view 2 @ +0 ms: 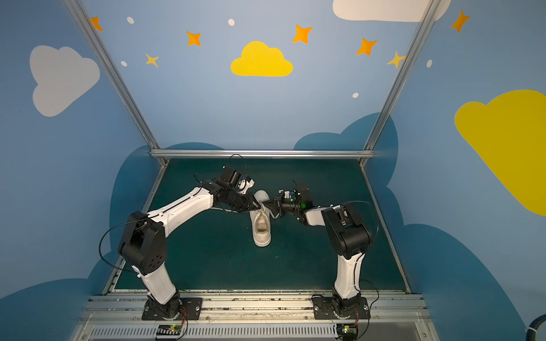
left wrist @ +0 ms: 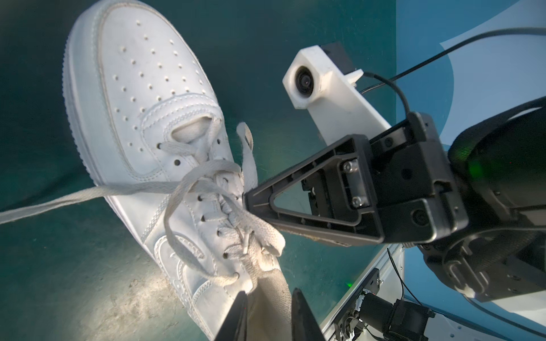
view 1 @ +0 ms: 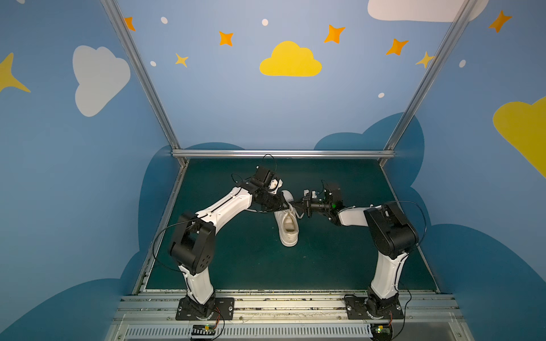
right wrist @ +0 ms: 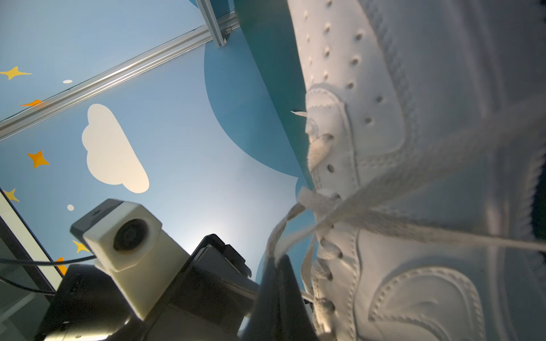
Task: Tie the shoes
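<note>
We see left arm (view 1: 224, 206), right arm (view 1: 387, 274): white shells on links, black joint housings. Thin black cables (left wrist: 397, 90) loop off joints. Black base plates (view 1: 226, 307), silver bolts at corners. Right end effector (left wrist: 246, 203): black triangular fingers, ribbed open frame, two silver screws (left wrist: 356, 201). White wrist camera housing (left wrist: 322, 68), round dark lens. Green light (view 1: 334, 205) on right wrist.

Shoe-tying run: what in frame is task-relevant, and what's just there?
Job:
white sneaker
laces
left gripper, jaws either side of a lace
right gripper, shut on a lace

Just there:
green table mat
aluminium frame
cloud-and-star wall
</note>
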`<state>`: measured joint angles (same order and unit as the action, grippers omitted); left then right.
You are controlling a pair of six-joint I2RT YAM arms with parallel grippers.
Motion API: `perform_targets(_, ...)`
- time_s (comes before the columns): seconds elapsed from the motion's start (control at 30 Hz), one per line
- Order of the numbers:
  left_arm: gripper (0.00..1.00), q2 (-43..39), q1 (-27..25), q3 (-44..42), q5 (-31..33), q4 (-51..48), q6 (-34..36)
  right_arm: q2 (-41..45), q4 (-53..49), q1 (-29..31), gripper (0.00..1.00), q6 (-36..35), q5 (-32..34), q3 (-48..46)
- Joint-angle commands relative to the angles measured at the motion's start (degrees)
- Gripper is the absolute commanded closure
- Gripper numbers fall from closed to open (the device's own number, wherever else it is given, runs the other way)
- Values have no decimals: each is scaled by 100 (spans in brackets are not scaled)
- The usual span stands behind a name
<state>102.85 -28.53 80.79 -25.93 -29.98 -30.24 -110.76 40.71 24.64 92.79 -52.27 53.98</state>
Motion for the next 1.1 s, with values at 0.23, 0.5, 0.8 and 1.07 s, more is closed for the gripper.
perform_targets(0.23,79,299,37,120,-144,255,-43,-59,398,39,100,177,-115,-115)
perform_targets(0.5,79,425,57,95,-148,412,-50,-60,462,39,100,238,-139,-133)
perform_targets(0.8,82,517,71,105,-219,553,-90,-90,583,42,100,311,-166,-175)
perform_targets(1.07,93,420,116,33,-176,583,-108,-86,599,27,96,301,-157,-229)
